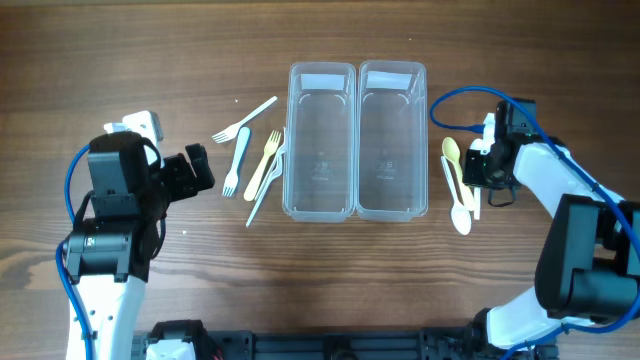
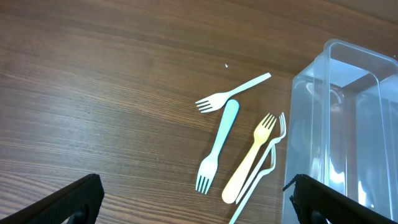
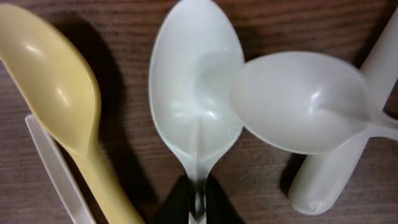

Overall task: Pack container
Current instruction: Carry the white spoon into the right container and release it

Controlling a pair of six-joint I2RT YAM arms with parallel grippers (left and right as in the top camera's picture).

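Two clear empty containers (image 1: 322, 68) (image 1: 392, 67) stand side by side mid-table. Left of them lie a white fork (image 1: 243, 120), a pale blue fork (image 1: 237, 160), a yellow fork (image 1: 265, 165) and two more white forks. My left gripper (image 1: 205, 170) is open and empty left of the forks; in the left wrist view its jaws (image 2: 196, 208) frame the blue fork (image 2: 217, 146). My right gripper (image 1: 478, 172) is low over the spoons right of the containers. In the right wrist view its jaws (image 3: 198, 205) are shut on a white spoon's (image 3: 196, 93) handle.
A yellow spoon (image 3: 56, 87) lies left of the gripped spoon and a second white spoon (image 3: 298, 102) overlaps its right edge. A white handle (image 3: 336, 168) lies under that. The left container's wall (image 2: 348, 124) stands right of the forks.
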